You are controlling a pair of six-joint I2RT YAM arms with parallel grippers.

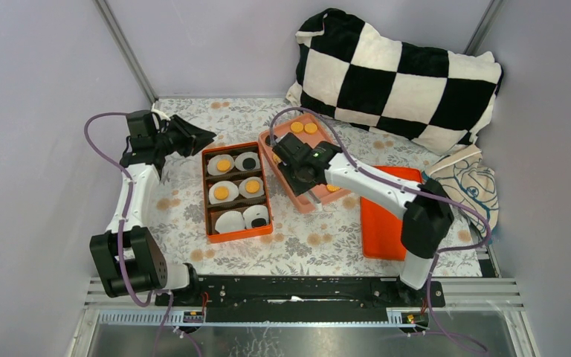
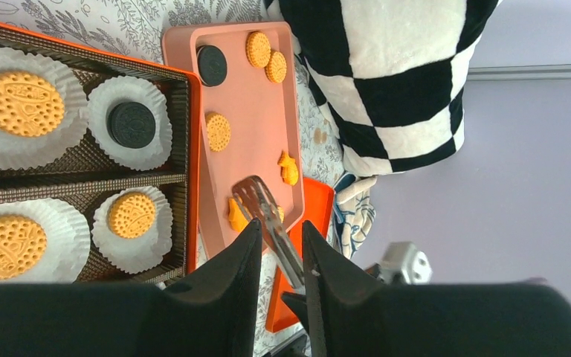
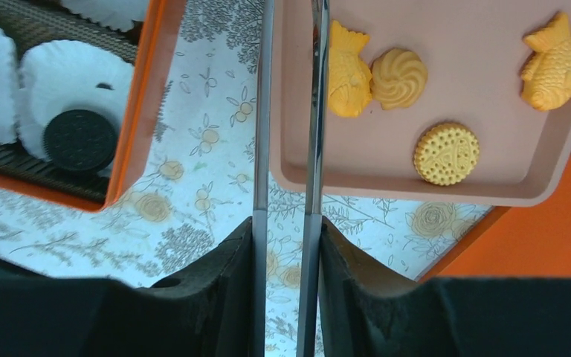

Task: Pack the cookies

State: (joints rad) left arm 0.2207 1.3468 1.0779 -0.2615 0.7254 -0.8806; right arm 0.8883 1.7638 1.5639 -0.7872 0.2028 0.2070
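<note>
Cookies lie on a pink tray (image 1: 302, 204): two round golden ones (image 1: 304, 128) at its far end, and in the right wrist view a fish shape (image 3: 348, 71), a swirl (image 3: 399, 78), a round one (image 3: 446, 154) and another fish (image 3: 554, 63). My right gripper (image 1: 301, 167) (image 3: 288, 227) is shut on metal tongs (image 3: 260, 111), whose blades run out of view past the tray's left rim. The left wrist view shows the tongs' tip (image 2: 256, 197) over the tray's near end. My left gripper (image 1: 201, 139) (image 2: 280, 234) is slightly open and empty, at the orange box's far left corner.
The orange box (image 1: 234, 236) holds white paper cups: three with golden cookies (image 1: 224, 164), two with black cookies (image 1: 249, 161), one empty (image 1: 230, 221). An orange lid (image 1: 383, 223) lies at the right. A checkered pillow (image 1: 401, 74) and a printed cloth (image 1: 468, 182) lie behind.
</note>
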